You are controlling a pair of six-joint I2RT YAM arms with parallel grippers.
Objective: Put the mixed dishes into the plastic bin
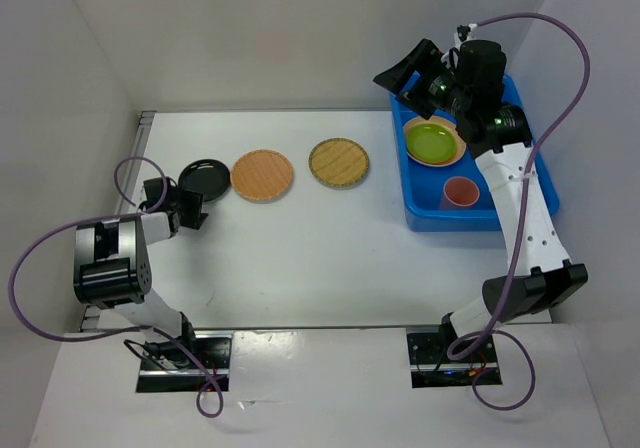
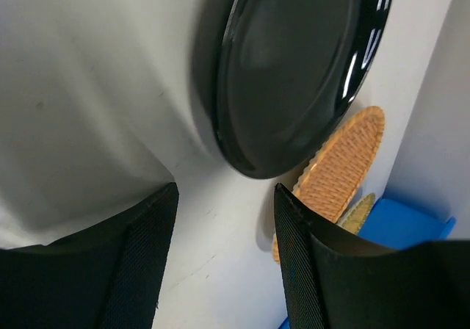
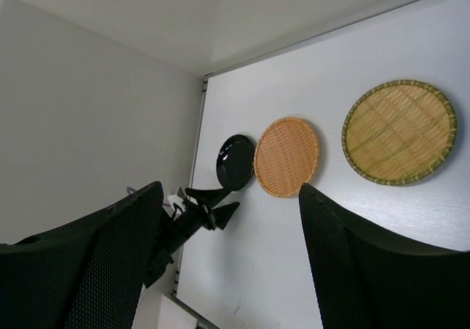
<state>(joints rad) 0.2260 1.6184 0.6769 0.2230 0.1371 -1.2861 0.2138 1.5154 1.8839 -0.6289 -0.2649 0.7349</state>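
One black plate [image 2: 294, 64] is seen flat on the worktop [image 1: 330, 258] just ahead of the spread, empty left fingers [image 2: 143, 263] — glossy, stiff, probably slippery — so its thin rim should be pinched. Right fingers [image 3: 110, 270] are parted, empty.

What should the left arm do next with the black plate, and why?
Probably ease the left gripper forward until its open fingers straddle the near rim of the black plate, then close. The plate lies on the table just beyond the fingers, ungripped, not yet in the blue bin.
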